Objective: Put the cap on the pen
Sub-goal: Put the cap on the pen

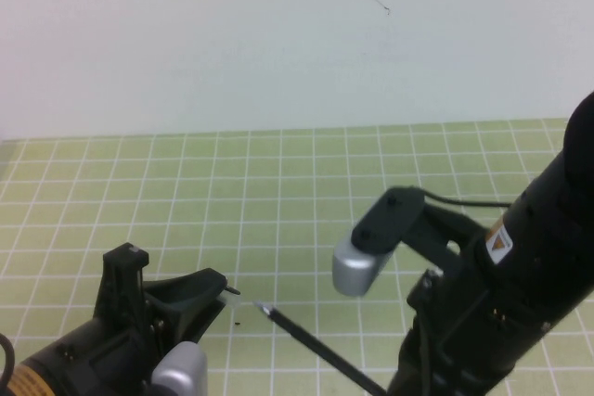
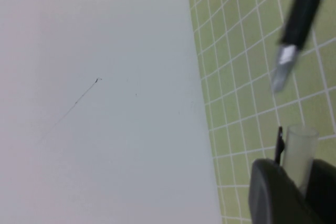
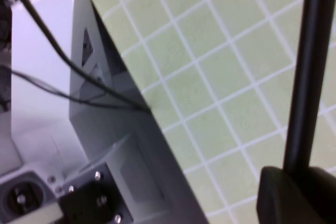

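I had the left gripper [image 1: 218, 292] at seven o'clock on the mat [image 1: 278, 183], pinching the clear cap [image 2: 300, 153]. The right gripper [image 3: 294, 182], at five o'clock, clamped the pen [image 1: 311, 340], whose silver tip [image 2: 282, 69] sat just beside the cap's mouth.

The pen [image 1: 316, 345] runs off the high view's bottom edge, its rear hidden.

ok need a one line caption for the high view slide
Left hand holds a clear cap facing the silver tip of the black pen gripped by the right hand above the green grid mat.
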